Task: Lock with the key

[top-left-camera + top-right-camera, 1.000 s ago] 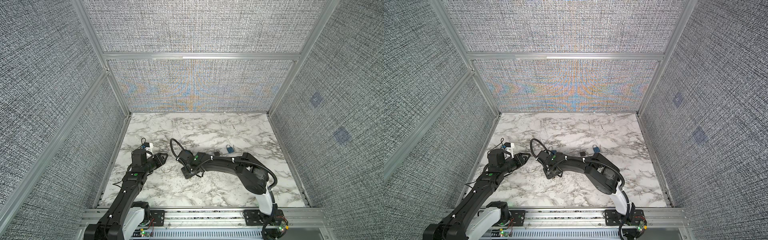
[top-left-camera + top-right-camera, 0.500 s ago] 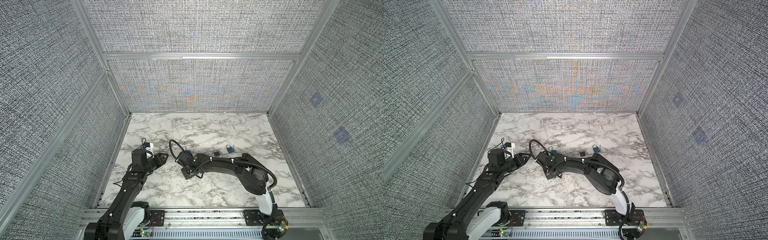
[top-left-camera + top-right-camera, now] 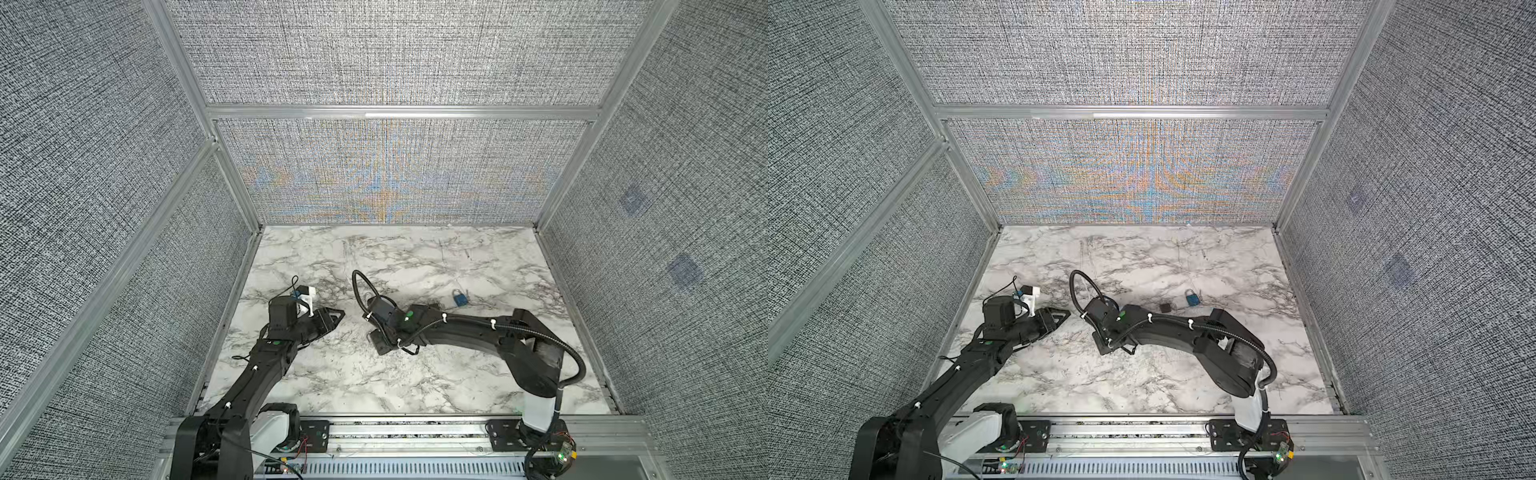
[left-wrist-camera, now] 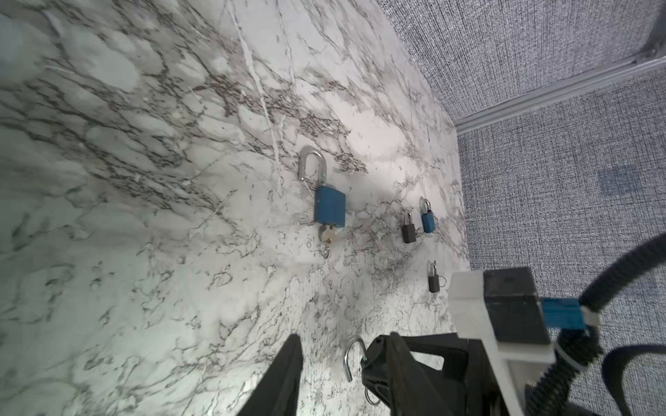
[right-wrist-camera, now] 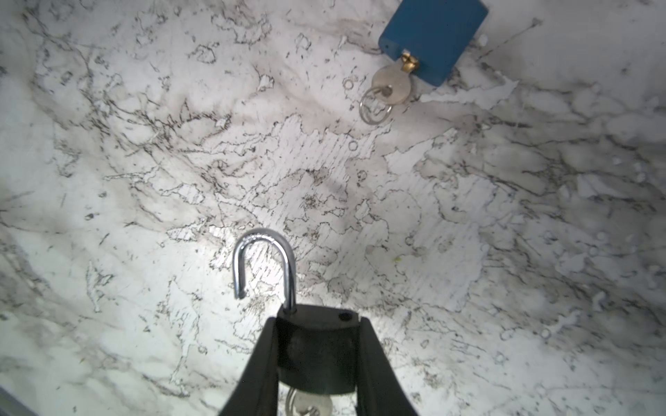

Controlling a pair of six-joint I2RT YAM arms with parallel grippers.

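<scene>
Blue padlock (image 5: pixel 432 36) cropped; black padlock's (image 5: pixel 317 353) key (image 5: pixel 306 404) half hidden.

Blue padlock (image 4: pixel 329 210) with key (image 4: pixel 327 236) lies on marble table (image 4: pixel 144 216)

no text, label or number can be read anywhere; a faint stamped mark sits atop the shackle (image 5: pixel 264 242) of the black padlock (image 5: pixel 317 345), too fine to read
</scene>
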